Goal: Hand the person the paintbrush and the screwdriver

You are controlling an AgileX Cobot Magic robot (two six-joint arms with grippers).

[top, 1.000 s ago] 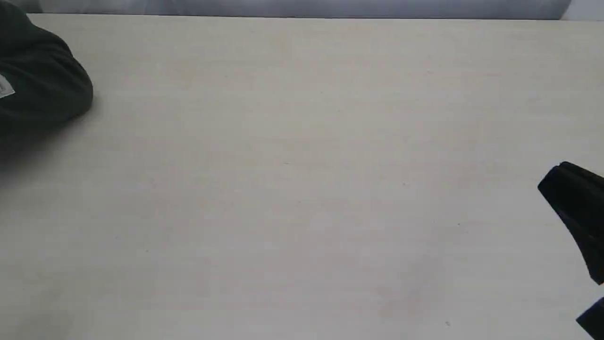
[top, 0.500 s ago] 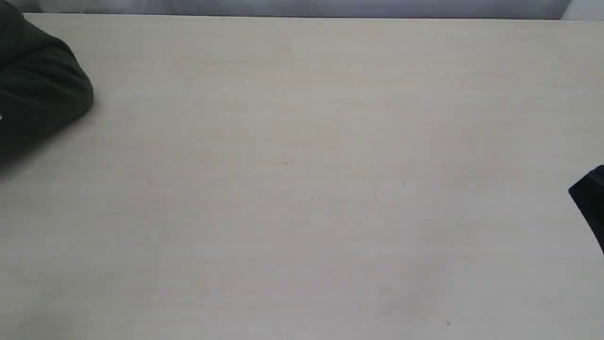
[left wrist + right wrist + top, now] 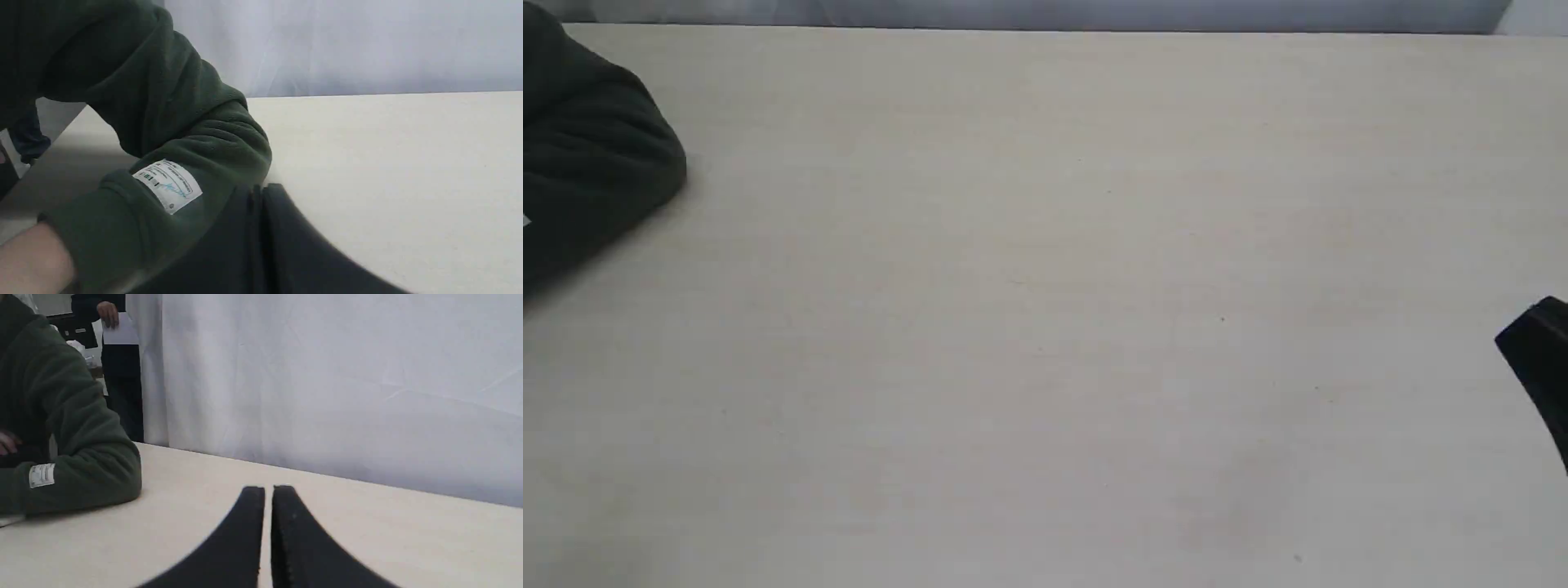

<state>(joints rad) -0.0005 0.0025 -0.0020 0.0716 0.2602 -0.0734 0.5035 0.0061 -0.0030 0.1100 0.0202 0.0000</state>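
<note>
Neither the paintbrush nor the screwdriver shows in any view. The person's dark green sleeve (image 3: 592, 155) rests on the table at the far left; it appears close up as the sleeve (image 3: 163, 122) with a white label, bare skin at the cuff (image 3: 28, 261), and again as the sleeve (image 3: 69, 457). My left gripper (image 3: 257, 196) is shut with nothing in it, right beside the sleeve. My right gripper (image 3: 267, 498) is shut and holds nothing; in the exterior view only its black tip (image 3: 1539, 359) shows at the right edge.
The pale beige table (image 3: 1045, 327) fills the exterior view. A white curtain (image 3: 327, 375) hangs behind its far edge. A second person in dark clothes holding a white paper (image 3: 118, 330) stands beyond the table.
The right gripper's tip has drawn back toward the right edge of the exterior view, and its lower part has left the frame. The sleeve shifted slightly; its white label has slid mostly out of sight.
</note>
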